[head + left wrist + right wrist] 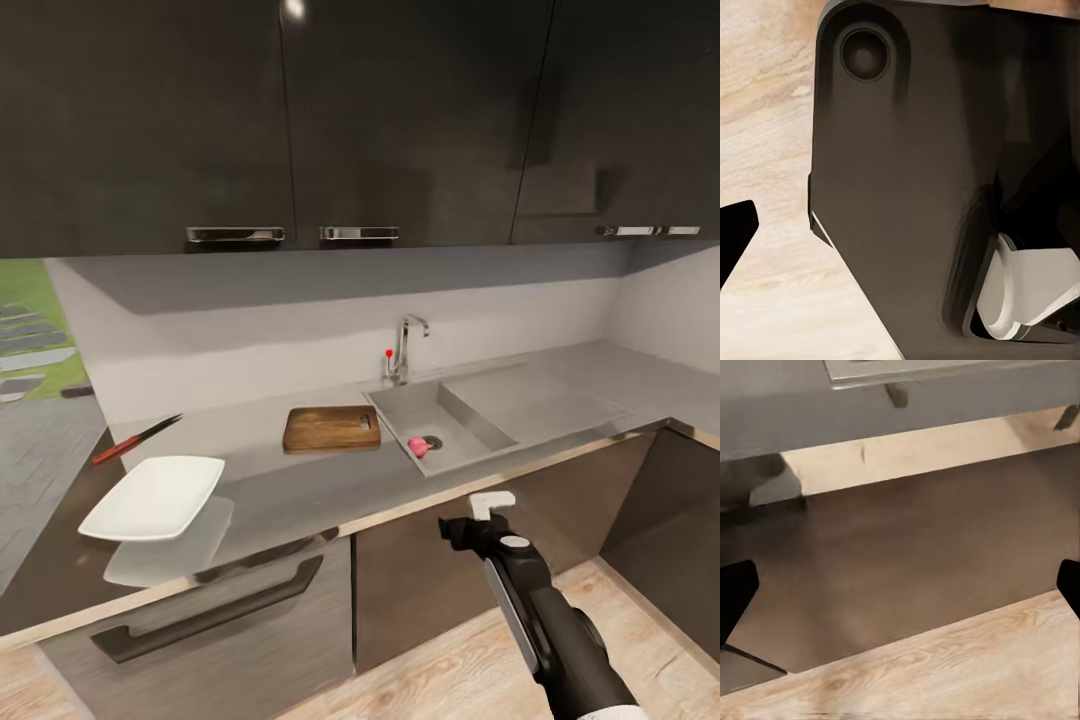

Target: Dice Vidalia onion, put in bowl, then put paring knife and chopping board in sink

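The Vidalia onion, small and pinkish, lies in the sink beside the dark drain. Left of the basin, the brown chopping board lies flat on the grey countertop. The paring knife, with its red handle, rests near the counter's far left end. In front of it sits the white square bowl. My right gripper hangs below the counter's front edge, facing the dark cabinet front; in the right wrist view its fingers are spread, open and empty. The left gripper is open too, close to the robot's dark body.
A chrome tap with a red knob stands behind the sink. Dark wall cupboards hang above the worktop. Drawer fronts with long handles sit under the counter. The counter turns a corner at the right. The floor is pale wood.
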Tool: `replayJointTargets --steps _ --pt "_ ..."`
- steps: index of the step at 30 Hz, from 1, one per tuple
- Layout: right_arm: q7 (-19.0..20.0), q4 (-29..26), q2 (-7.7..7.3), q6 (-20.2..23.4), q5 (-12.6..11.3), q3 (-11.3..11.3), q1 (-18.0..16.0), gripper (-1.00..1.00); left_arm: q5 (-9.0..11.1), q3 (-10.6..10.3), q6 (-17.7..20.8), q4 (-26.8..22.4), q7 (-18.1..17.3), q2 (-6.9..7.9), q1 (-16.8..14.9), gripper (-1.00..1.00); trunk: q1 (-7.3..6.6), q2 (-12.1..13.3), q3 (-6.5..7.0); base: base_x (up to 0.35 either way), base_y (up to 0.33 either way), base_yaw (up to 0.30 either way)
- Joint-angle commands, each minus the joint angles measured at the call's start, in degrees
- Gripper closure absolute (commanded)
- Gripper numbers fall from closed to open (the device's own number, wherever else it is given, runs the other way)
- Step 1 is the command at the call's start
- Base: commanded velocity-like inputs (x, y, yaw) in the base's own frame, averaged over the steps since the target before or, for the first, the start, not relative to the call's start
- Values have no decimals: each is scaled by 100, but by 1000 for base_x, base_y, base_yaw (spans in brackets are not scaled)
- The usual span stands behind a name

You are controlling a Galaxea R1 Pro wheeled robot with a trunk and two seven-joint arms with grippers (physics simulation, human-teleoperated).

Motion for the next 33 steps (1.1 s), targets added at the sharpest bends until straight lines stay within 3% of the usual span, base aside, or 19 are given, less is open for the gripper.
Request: replayJointTargets --steps 1,9,11,14,25,33 --pt "-86 -1 31 190 2 131 -33 -100 1 39 -6 -11 -6 -2 4 -100 2 -4 -6 176 0 0" --pt "-304 -4 96 453 -15 346 -82 -100 1 39 -7 -12 1 -2 4 -100 2 -4 -6 278 0 0" --pt "-311 -20 102 464 -25 547 -86 -100 1 39 -8 -12 1 -2 4 -100 2 -4 -6 332 0 0" --pt "-306 -26 103 469 -29 672 -86 -100 1 39 -8 -12 1 -2 4 -100 2 -4 -6 317 0 0" --pt "-312 -28 119 471 -30 733 -89 -100 1 40 -8 -12 1 -2 4 -100 2 -4 -6 250 -20 0" --pt "-376 68 232 502 -22 734 -139 -100 1 43 -8 -12 1 -2 4 -100 2 -4 -6 169 -43 0"
